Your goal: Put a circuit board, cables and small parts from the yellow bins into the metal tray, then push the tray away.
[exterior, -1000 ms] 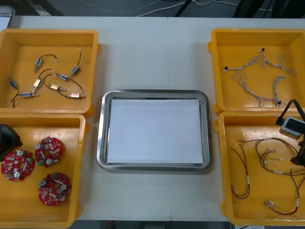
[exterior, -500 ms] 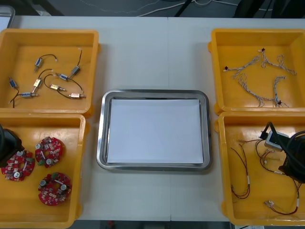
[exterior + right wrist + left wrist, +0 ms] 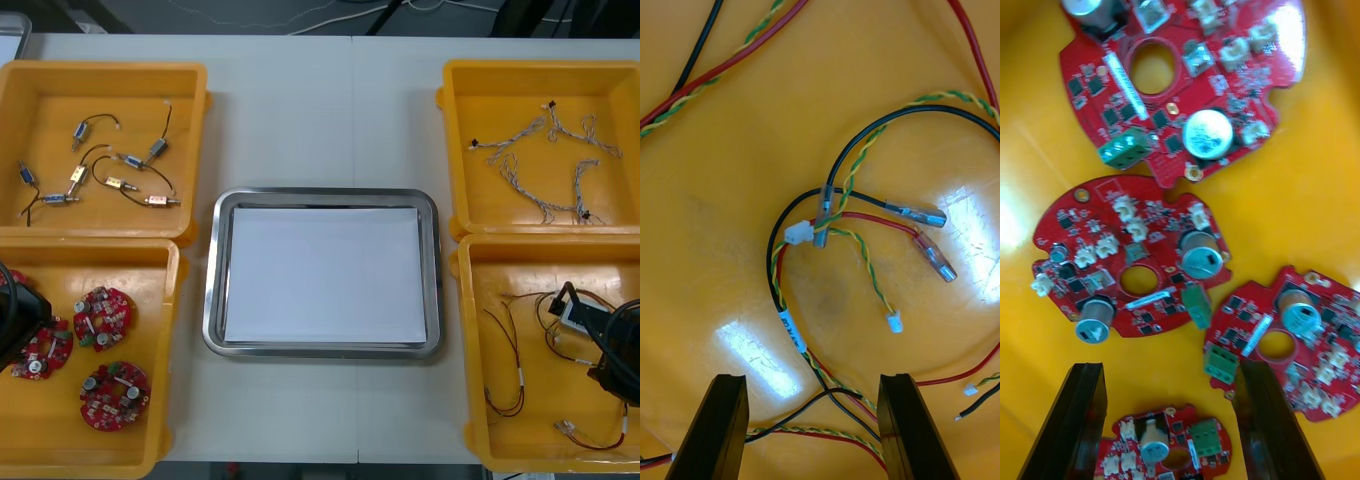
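I see my left gripper (image 3: 1171, 371) over the round red circuit boards (image 3: 1135, 262) in the near left yellow bin (image 3: 90, 250), fingers wide, one board between them. My right gripper (image 3: 812, 379), fingers also wide, hovers above the red and yellow cables (image 3: 827, 217) in the near right bin (image 3: 468, 360).
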Robot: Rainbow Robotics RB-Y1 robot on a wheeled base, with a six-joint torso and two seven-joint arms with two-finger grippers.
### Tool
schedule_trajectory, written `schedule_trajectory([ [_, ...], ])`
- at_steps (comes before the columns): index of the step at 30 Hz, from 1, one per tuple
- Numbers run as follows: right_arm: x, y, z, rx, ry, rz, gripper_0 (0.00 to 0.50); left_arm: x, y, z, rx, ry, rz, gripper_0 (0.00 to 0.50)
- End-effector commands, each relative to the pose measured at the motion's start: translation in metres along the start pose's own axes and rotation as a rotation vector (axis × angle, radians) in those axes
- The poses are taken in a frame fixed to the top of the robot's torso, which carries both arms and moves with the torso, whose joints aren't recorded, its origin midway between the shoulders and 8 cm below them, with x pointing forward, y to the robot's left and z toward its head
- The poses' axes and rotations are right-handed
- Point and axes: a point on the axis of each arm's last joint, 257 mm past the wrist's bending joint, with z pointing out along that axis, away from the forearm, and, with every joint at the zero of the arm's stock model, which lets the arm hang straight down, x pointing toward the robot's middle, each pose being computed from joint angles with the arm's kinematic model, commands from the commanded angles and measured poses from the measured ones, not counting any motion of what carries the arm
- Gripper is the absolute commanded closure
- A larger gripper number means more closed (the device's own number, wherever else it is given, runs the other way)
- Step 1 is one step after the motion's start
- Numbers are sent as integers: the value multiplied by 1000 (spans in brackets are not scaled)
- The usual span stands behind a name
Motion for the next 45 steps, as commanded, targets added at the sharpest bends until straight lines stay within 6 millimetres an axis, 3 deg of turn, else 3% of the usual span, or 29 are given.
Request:
schedule_trajectory([
  [1,7,7,-1,6,19,-73,0,-9,9,8,-8,-4,-113,0],
  [8,1,18,6,-8,1,-68,0,-13,7,12,-20,-11,-133,0],
  [20,-18,26,16,14,-53,-141,0,-22,-18,6,12,-32,-139,0],
  [29,-10,31,21,21,-50,-156,0,-21,-25,19,10,-13,-144,0],
  [36,-2,30,38,2,-66,-125,0,-17,-25,21,6,-8,-144,0],
  [45,0,28,40,15,-58,-142,0,-11,-26,26,-1,-6,-149,0],
])
